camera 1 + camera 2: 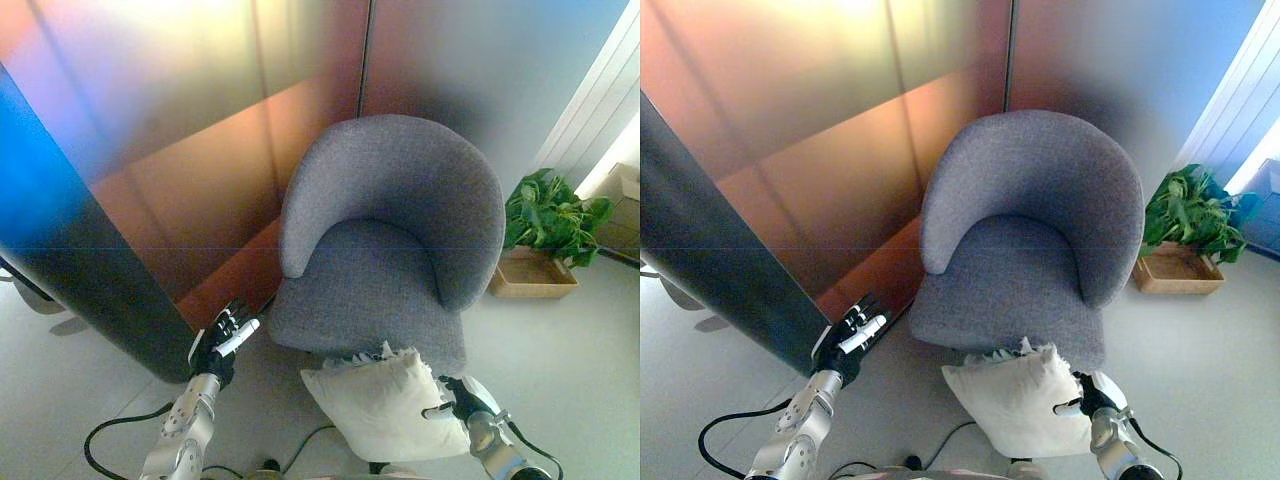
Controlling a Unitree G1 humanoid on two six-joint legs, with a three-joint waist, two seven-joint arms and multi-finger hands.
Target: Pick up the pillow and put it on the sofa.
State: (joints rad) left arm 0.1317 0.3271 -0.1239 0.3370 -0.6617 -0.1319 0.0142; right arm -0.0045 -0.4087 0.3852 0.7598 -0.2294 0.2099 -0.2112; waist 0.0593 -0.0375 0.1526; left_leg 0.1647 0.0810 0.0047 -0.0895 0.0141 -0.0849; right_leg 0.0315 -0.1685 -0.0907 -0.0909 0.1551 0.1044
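The pale grey, smooth floor (560, 350) carried a rounded grey fabric armchair (390, 230), which stood ahead of the right hand (462, 402) and ahead and to the right of the left hand (225, 338). A shallow light wooden planter box holding a leafy green plant (545, 235) sat on the floor further to the right of the right hand, just beside the armchair's side.

Pale grey floor (560, 350) runs near; reddish-brown wall panels (200, 150) stand far left, a grey wall (470, 60) far right. A leafy potted plant (552, 218) sits right, beside white vertical slats (600, 110).
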